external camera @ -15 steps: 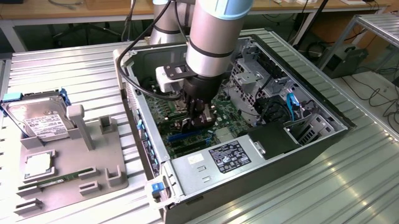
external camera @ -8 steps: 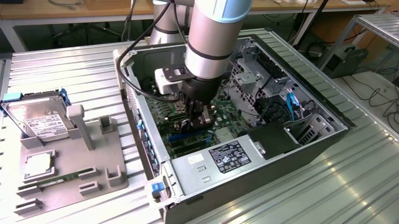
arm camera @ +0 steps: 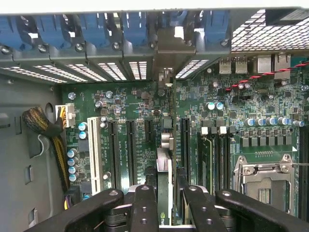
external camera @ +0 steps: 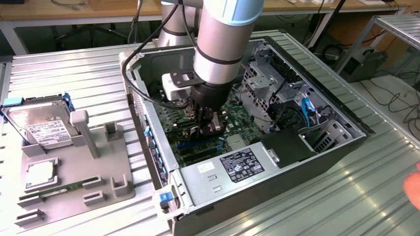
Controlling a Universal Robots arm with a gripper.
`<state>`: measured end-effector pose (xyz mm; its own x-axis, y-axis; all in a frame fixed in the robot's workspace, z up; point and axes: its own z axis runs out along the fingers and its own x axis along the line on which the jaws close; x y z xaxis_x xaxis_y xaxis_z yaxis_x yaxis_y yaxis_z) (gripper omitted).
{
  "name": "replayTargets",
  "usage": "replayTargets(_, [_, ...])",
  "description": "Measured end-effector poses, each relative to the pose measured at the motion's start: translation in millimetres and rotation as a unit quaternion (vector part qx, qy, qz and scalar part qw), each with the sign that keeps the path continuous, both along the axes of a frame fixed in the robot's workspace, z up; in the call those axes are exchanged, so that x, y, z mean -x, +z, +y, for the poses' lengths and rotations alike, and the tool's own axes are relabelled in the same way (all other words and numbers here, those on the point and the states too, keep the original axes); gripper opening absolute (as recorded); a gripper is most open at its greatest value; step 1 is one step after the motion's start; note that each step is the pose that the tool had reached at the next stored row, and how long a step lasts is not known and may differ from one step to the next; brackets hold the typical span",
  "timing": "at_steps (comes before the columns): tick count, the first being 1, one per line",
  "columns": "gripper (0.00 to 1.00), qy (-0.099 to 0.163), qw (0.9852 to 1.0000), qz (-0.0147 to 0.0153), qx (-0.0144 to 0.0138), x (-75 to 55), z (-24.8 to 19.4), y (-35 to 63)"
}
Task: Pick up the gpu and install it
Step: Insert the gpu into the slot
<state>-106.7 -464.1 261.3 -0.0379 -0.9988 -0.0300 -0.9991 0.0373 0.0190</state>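
Note:
My gripper (external camera: 208, 127) reaches down into the open computer case (external camera: 157, 147), just above the green motherboard (arm camera: 135, 104). It is shut on the gpu (arm camera: 164, 159), a thin card seen edge-on between the two black fingers (arm camera: 145, 208). The card runs from the fingers to its silver end bracket (arm camera: 170, 48), which stands at the rear slot openings among the blue latches. It lies along the motherboard between two long black expansion slots (arm camera: 131, 154). Whether its edge sits in a slot I cannot tell.
A grey fixture (external camera: 72, 172) at the exterior view's left holds a hard drive (external camera: 39, 125), a processor (external camera: 41, 172) and a RAM stick (external camera: 59, 189). Inside the case are the power supply (external camera: 237, 164), a drive cage (external camera: 262, 83) and a cable bundle (arm camera: 46, 130). A hand (external camera: 413, 189) shows at the exterior view's right.

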Motion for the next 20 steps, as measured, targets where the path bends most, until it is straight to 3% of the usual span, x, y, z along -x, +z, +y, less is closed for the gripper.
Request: replayTargets(20, [0.26,0.007,1.0000,-0.0009,-0.0003,0.1,0.1,0.2])
